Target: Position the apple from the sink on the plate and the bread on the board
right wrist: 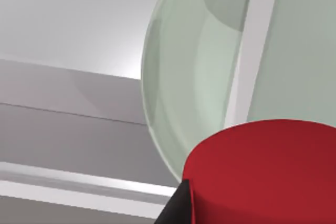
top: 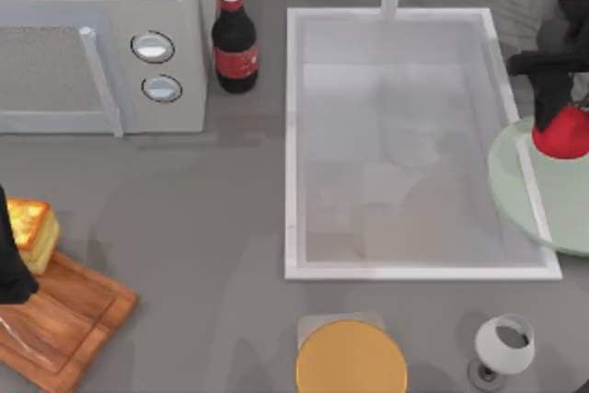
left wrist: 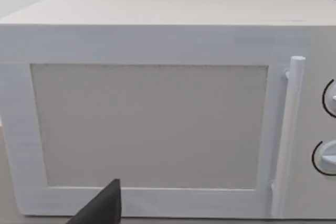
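Placement was the step in hand, as we judged it: our right gripper point(top: 559, 121) hung over the plate point(top: 525, 186) at the right side of the table, closed on the apple point(top: 563, 132), which sat above the plate's far part, just past the sink point(top: 293, 135) and no longer in the basin. In the right wrist view the apple point(right wrist: 268, 174) bulked red under the dark fingertip point(right wrist: 176, 208), with the pale green plate point(right wrist: 194, 77) beneath it overlapping the sink's white rim point(right wrist: 254, 51); we could not tell whether the fruit already touched the plate or hung a little above it. The next move, we reckoned, called for lowering it until it rested, then parting the fingers gently so the round fruit would not roll toward the basin. At the table's left edge our left gripper point(top: 14, 260) stood over the board point(top: 69, 319), just beside the bread point(top: 32, 232), which lay on the board's far corner; whether its fingers held the bread we could not tell. Its wrist camera faced the microwave point(left wrist: 157, 108). A cola bottle point(top: 235, 39) stood between microwave and sink.
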